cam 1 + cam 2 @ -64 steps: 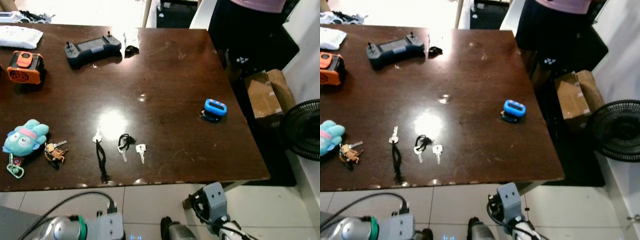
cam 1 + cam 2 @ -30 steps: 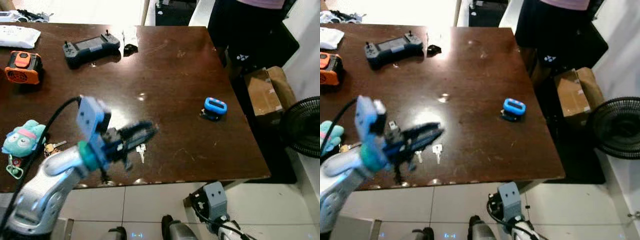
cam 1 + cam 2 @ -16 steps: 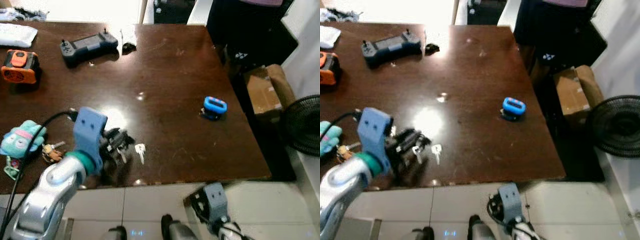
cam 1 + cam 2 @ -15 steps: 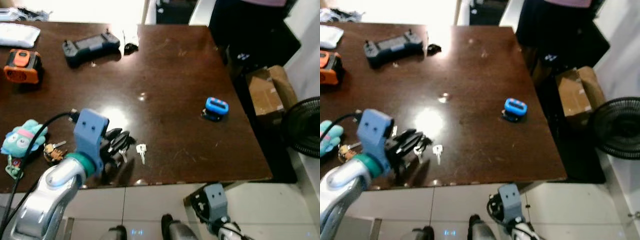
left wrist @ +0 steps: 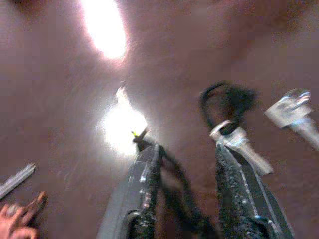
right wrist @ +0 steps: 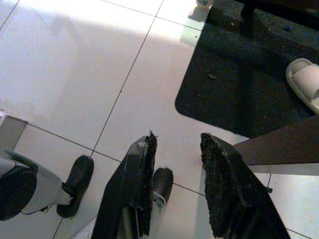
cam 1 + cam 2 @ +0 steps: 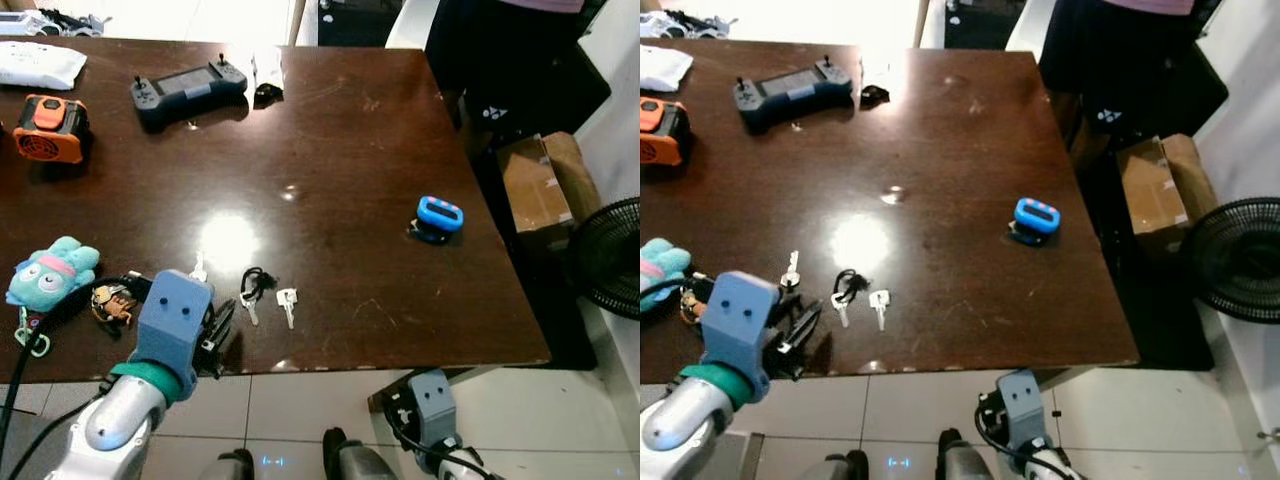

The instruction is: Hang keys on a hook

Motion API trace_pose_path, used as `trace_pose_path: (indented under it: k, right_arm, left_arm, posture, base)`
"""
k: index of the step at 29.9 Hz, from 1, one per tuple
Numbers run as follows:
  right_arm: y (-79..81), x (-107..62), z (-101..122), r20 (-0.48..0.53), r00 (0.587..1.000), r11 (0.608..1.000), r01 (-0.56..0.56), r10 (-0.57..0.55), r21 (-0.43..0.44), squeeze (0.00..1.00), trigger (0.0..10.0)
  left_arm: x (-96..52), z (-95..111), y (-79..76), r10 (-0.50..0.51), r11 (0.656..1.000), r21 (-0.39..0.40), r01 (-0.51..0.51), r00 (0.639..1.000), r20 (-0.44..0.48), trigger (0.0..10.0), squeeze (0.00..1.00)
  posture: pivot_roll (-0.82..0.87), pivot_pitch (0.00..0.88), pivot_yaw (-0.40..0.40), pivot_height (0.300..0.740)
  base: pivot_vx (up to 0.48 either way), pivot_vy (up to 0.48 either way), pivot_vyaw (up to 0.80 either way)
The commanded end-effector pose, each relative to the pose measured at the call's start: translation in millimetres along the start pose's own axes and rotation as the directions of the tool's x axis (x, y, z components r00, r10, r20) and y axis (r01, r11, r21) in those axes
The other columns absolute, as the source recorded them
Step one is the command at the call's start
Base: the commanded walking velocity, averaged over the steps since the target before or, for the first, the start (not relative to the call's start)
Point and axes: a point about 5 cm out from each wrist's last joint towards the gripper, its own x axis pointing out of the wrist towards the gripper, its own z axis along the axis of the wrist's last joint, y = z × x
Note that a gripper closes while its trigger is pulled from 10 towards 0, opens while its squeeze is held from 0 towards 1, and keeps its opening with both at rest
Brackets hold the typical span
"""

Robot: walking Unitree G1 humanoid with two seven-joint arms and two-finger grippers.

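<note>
The left hand (image 7: 215, 330), fingers parted and straddling the black lanyard (image 5: 174, 184) near the tabletop's (image 7: 350, 150) front edge, grips nothing yet.

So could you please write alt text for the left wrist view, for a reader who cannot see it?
The left gripper is open low over a glossy brown table, its two black fingers straddling a black lanyard. Just beyond lie a silver key on a black loop and another silver key, amid bright glare.

Black strap (image 5: 175, 172) partly hidden under left gripper (image 7: 215, 328); person (image 7: 510, 50) cut off at top edge; wrist pic blurry.
</note>
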Motion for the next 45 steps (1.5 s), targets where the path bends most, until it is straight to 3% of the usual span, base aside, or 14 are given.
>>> trace_pose_path:
  k: [1, 2, 3, 4, 13, 14, 15, 16, 18, 19, 42, 43, 44, 45]
  right_arm:
    - [-1.2, -1.5, -3, -0.017, 1.000, 1.000, -0.004, 0.004, -0.003, 0.00, 10.0]
    - [-1.5, -1.7, -3, -0.016, 1.000, 1.000, -0.004, 0.003, -0.003, 0.00, 10.0]
    - [-1.9, -1.8, -3, -0.016, 1.000, 1.000, -0.003, 0.003, -0.003, 0.00, 10.0]
    - [-2.3, -2.1, -3, -0.017, 1.000, 1.000, -0.003, 0.003, -0.004, 0.00, 10.0]
    - [-3.0, -1.6, -2, -0.014, 1.000, 1.000, 0.000, 0.000, -0.001, 0.00, 10.0]
    - [-3.2, -1.6, -2, -0.013, 1.000, 1.000, 0.002, -0.002, 0.000, 0.00, 10.0]
    - [-3.3, -1.5, -2, -0.012, 1.000, 1.000, 0.003, -0.003, 0.001, 0.00, 10.0]
    - [-3.5, -1.6, -2, -0.012, 1.000, 1.000, 0.004, -0.004, 0.001, 0.00, 10.0]
    - [-3.7, -1.6, -2, -0.012, 1.000, 1.000, 0.004, -0.004, 0.001, 0.00, 10.0]
    - [-3.8, -1.6, -2, -0.012, 1.000, 1.000, 0.005, -0.005, 0.002, 0.00, 10.0]
    - [-5.0, 4.2, 6, 0.003, 1.000, 1.000, 0.000, 0.000, -0.006, 0.00, 10.0]
    - [-5.2, 4.9, 7, 0.007, 1.000, 1.000, 0.000, 0.000, -0.006, 0.00, 10.0]
    - [-5.2, 4.9, 7, 0.007, 1.000, 1.000, 0.000, 0.000, -0.006, 0.00, 10.0]
    - [-5.5, 5.9, 9, 0.015, 1.000, 1.000, 0.000, 0.000, -0.005, 0.00, 10.0]
  left_arm:
    - [-1.6, -5, -0.2, 0.015, 0.999, -0.034, -0.016, 0.999, -0.038, 10.0, 1.00]
    - [-2.5, -5, -0.2, 0.008, 0.999, -0.042, -0.010, 0.999, -0.043, 10.0, 0.33]
    - [-3.3, -6, 0.0, 0.005, 0.999, -0.038, -0.006, 0.999, -0.049, 10.0, 0.33]
    - [-4.3, -8, -0.4, -0.001, 0.999, -0.035, -0.001, 0.998, -0.068, 10.0, 0.00]
    - [-2.6, -43, -4.7, 0.009, 1.000, 0.011, -0.007, 0.974, -0.226, 10.0, 0.00]
    - [-1.6, -46, -2.4, 0.038, 0.999, 0.015, -0.036, 0.971, -0.237, 6.1, 0.00]
    - [-0.8, -47, -0.8, 0.059, 0.998, 0.017, -0.057, 0.969, -0.240, 6.1, 0.00]
    - [0.1, -48, 1.5, 0.083, 0.997, 0.021, -0.080, 0.967, -0.242, 3.0, 0.00]
    - [0.6, -49, 2.7, 0.096, 0.995, 0.022, -0.093, 0.965, -0.243, 3.0, 0.00]
    - [0.7, -48, 4.5, 0.114, 0.993, 0.026, -0.111, 0.964, -0.241, 0.0, 0.00]
    - [3.2, -22, 8.7, 0.072, 0.992, -0.099, -0.075, 0.997, -0.037, 0.0, 0.00]
    - [4.7, -10, 5.2, 0.033, 0.990, -0.138, -0.028, 0.999, 0.037, 2.8, 0.00]
    - [4.7, -10, 5.2, 0.033, 0.990, -0.138, -0.028, 0.999, 0.037, 2.8, 0.00]
    - [6.9, 4, 1.9, 0.006, 0.987, -0.163, 0.013, 0.993, 0.117, 10.0, 0.00]
  posture:
    - [0.00, 0.198, 0.003, 0.740]
    - [0.00, 0.198, 0.003, 0.740]
    - [0.00, 0.198, 0.001, 0.740]
    - [0.00, 0.198, 0.000, 0.740]
    - [-0.01, 0.196, 0.002, 0.740]
    - [-0.01, 0.196, 0.002, 0.740]
    - [-0.02, 0.195, 0.003, 0.740]
    - [-0.02, 0.195, 0.002, 0.740]
    - [-0.02, 0.195, 0.002, 0.740]
    - [-0.02, 0.194, 0.003, 0.740]
    - [-0.01, 0.168, -0.001, 0.740]
    - [-0.01, 0.165, -0.001, 0.740]
    - [-0.01, 0.165, -0.001, 0.740]
    - [-0.01, 0.162, -0.003, 0.740]
  base:
    - [0.000, 0.000, 0.00]
    - [0.000, 0.000, 0.00]
    - [0.000, 0.000, 0.00]
    - [0.000, 0.000, 0.00]
    - [0.000, 0.000, 0.00]
    - [0.000, 0.000, 0.00]
    - [0.000, 0.000, 0.00]
    - [0.000, 0.000, 0.00]
    - [0.000, 0.000, 0.00]
    - [0.000, 0.000, 0.00]
    - [0.000, 0.000, 0.00]
    - [0.000, 0.000, 0.00]
    - [0.000, 0.000, 0.00]
    - [0.000, 0.000, 0.00]
